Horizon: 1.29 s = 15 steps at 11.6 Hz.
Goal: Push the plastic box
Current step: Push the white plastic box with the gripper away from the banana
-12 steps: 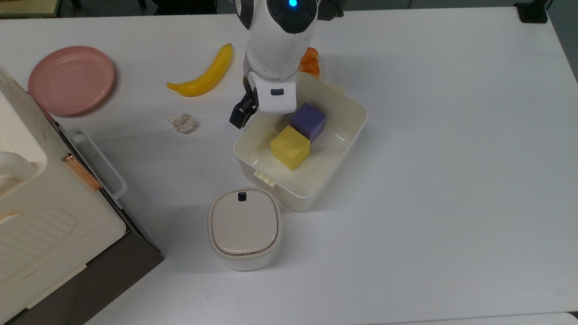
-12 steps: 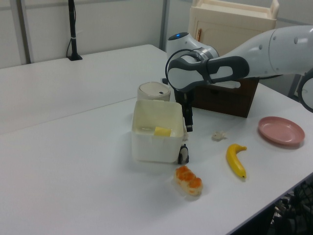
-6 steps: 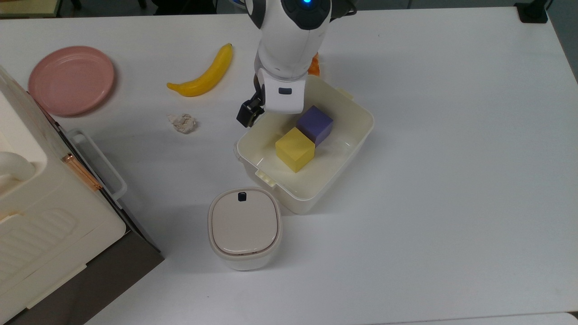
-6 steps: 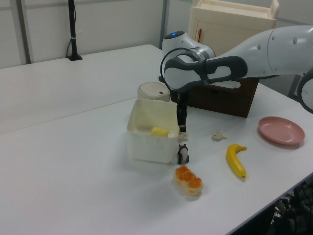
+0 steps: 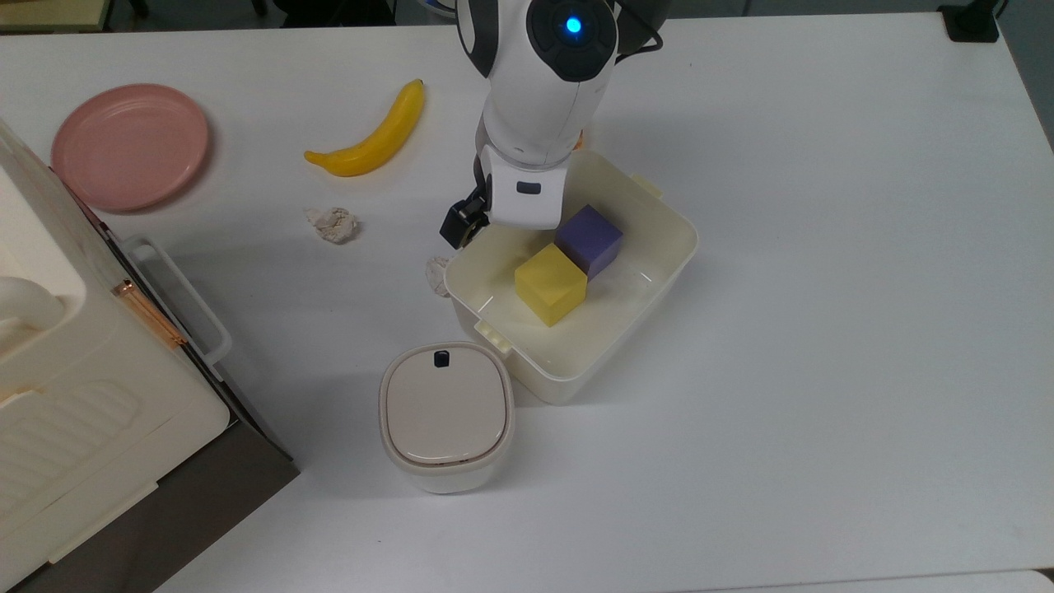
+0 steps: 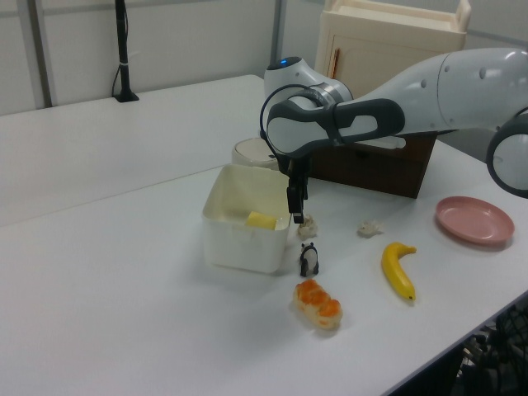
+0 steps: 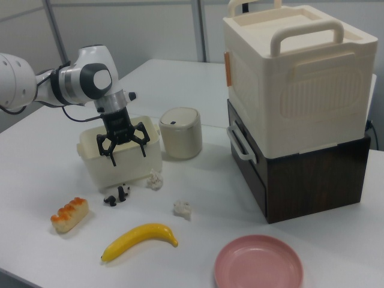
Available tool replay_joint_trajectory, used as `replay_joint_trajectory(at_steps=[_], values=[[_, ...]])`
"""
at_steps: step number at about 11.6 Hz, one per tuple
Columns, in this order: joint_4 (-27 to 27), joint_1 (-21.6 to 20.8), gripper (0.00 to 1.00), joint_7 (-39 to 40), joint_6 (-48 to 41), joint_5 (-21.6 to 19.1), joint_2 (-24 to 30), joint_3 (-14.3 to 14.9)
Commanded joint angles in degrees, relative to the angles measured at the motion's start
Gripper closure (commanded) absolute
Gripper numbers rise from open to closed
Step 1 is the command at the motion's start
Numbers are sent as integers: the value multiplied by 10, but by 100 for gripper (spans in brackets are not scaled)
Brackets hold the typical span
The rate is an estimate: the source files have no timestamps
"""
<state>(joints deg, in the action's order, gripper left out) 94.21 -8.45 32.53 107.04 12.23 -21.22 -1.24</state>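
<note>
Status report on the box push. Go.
Gripper open, fingers spread, low against plastic box wall on the top view's left. Box upright, holding yellow cube and purple cube. Lidded bin close by its near corner.

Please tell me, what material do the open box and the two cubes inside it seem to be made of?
The plastic box looks like glossy cream-white moulded plastic: thin walls, rounded corners, and light glints on its floor. The yellow cube and the purple cube look matte with no shine, perhaps foam or painted wood; the pictures cannot settle which.
</note>
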Motion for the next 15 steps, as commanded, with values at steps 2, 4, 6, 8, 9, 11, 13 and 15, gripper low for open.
replay_joint_trajectory(at_steps=[2,4,6,8,9,11,13,15], values=[[-25,-2,0,-17,15,10,-14,4],[-27,-1,0,-17,25,9,-14,7],[-49,-2,0,-25,24,8,-29,7],[-66,-4,0,-55,25,11,-52,7],[-68,-6,0,-59,24,11,-53,7],[-72,-16,0,-84,24,10,-58,8],[-81,-17,0,-106,24,10,-61,7],[-85,-20,0,-120,24,10,-62,7]])
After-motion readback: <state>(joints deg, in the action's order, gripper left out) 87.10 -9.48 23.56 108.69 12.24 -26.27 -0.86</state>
